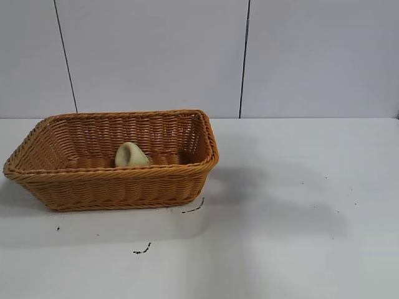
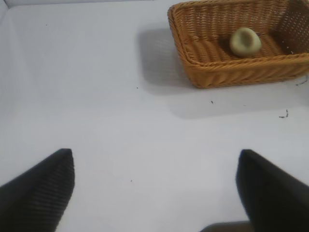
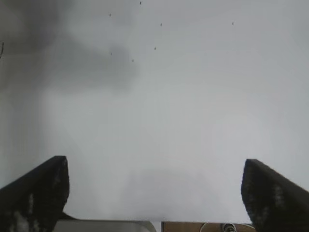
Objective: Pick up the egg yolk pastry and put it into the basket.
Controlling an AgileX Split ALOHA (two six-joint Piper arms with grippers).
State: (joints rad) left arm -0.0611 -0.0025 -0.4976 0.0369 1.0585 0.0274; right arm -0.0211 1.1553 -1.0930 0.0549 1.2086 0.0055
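The pale yellow egg yolk pastry (image 1: pixel 131 155) lies tilted on its side inside the orange-brown wicker basket (image 1: pixel 187 171) at the left of the table. Both also show in the left wrist view, the pastry (image 2: pixel 245 41) on the floor of the basket (image 2: pixel 231 72). My left gripper (image 2: pixel 155 166) is open and empty above bare table, well away from the basket. My right gripper (image 3: pixel 155 171) is open and empty above bare table. Neither arm shows in the exterior view.
The white table (image 1: pixel 280 218) carries small dark marks (image 1: pixel 194 208) in front of the basket. A pale panelled wall (image 1: pixel 156 56) stands behind. The table's near edge shows in the right wrist view (image 3: pixel 193 223).
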